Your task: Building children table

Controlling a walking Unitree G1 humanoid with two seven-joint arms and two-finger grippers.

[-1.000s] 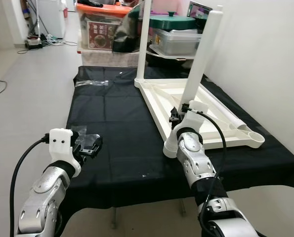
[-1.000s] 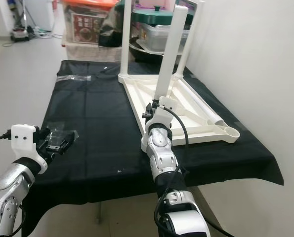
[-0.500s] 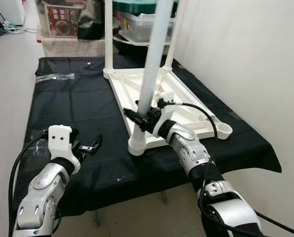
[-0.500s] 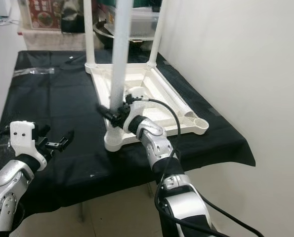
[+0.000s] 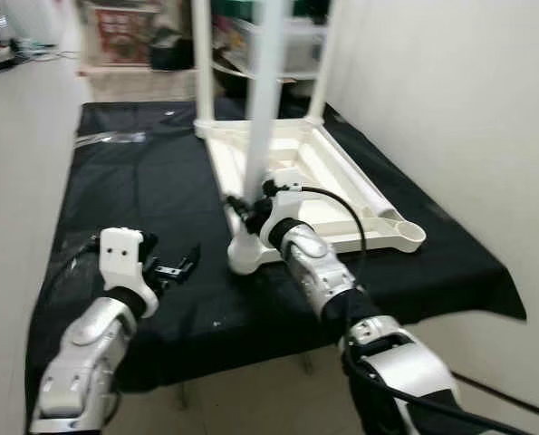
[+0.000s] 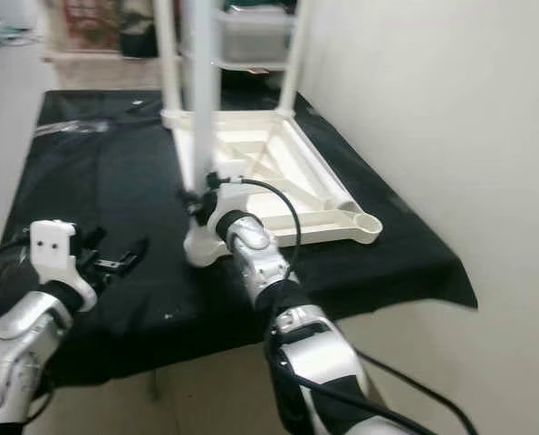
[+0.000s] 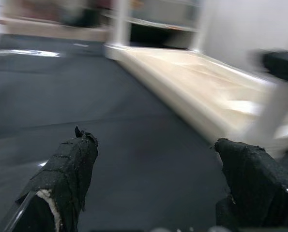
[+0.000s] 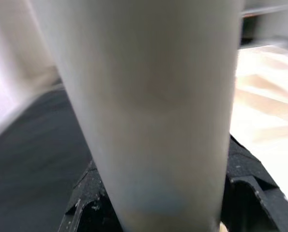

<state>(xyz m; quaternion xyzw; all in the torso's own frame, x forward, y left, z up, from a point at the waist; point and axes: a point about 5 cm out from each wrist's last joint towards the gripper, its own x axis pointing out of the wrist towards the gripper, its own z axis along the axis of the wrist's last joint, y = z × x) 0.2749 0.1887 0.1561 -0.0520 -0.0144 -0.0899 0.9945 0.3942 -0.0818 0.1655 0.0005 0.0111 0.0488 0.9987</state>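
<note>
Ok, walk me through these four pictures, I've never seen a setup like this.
This is a humanoid robot with two silver arms ending in black two-fingered grippers. Two pictures come from cameras in its head, looking down; two come from cameras on its wrists. Before it is a surface under a black cloth, with a white children's table lying upside down on it. The right gripper is closed around one upright table leg, near its base. The left gripper hovers open above the cloth, holding nothing.
</note>
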